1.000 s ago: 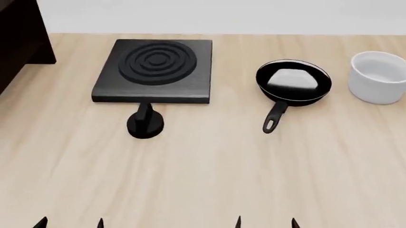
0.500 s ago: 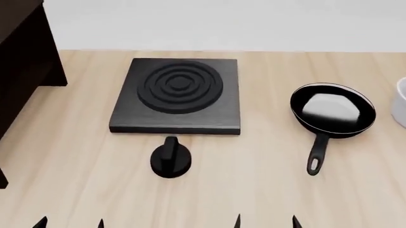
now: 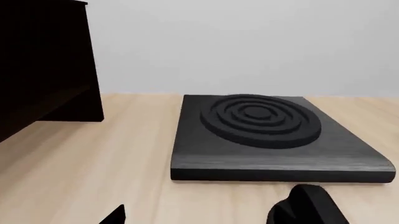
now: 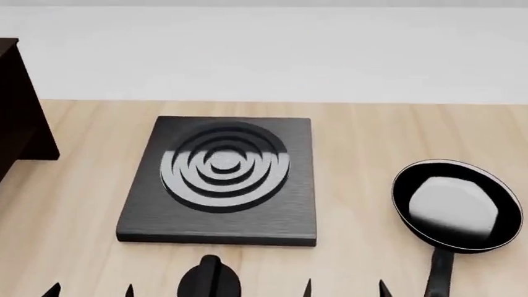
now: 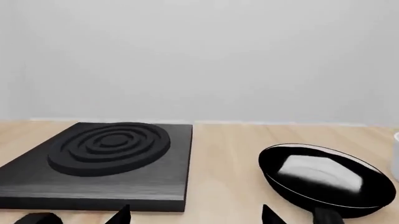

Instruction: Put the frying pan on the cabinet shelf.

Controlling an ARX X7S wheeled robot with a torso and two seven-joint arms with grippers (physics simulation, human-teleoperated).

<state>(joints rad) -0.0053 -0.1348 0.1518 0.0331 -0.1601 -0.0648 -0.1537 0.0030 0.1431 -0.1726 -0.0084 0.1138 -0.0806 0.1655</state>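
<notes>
Surface: pale wood-grain worktop (image 4: 83, 204), level, running back to a plain light grey wall (image 4: 264, 55).

Landmark: square black burner plate (image 4: 221, 179) with raised concentric rings, lying flat on the worktop. All positions below are given from it.

Item 1, frying pan (image 4: 456, 206): small, round, black, thin light rim, glossy pale grey patch inside. Long black handle (image 4: 437, 278) points toward the robot and is cut off at the head view's edge. Sits flat on the worktop to the robot's right of the burner plate, near it but apart, with bare wood between. Nothing touches it.

Item 2, cabinet shelf (image 4: 21, 117): very dark brown, flat upright panels, only partly in view. Stands to the robot's left of the burner plate, well apart from it and further still from the pan. The left wrist view shows its side panel (image 3: 44, 60) rising above the worktop.

Item 3, black knob (image 4: 209, 281): round with an upright ridge, on the worktop just in front of the burner plate's near edge.

Left gripper (image 4: 91, 291): only two dark fingertips show low in the head view, set apart, nothing between them; spread, holding nothing.

Right gripper (image 4: 344, 288): likewise two separated tips, between the knob and the pan handle, clear of both; spread, empty.
</notes>
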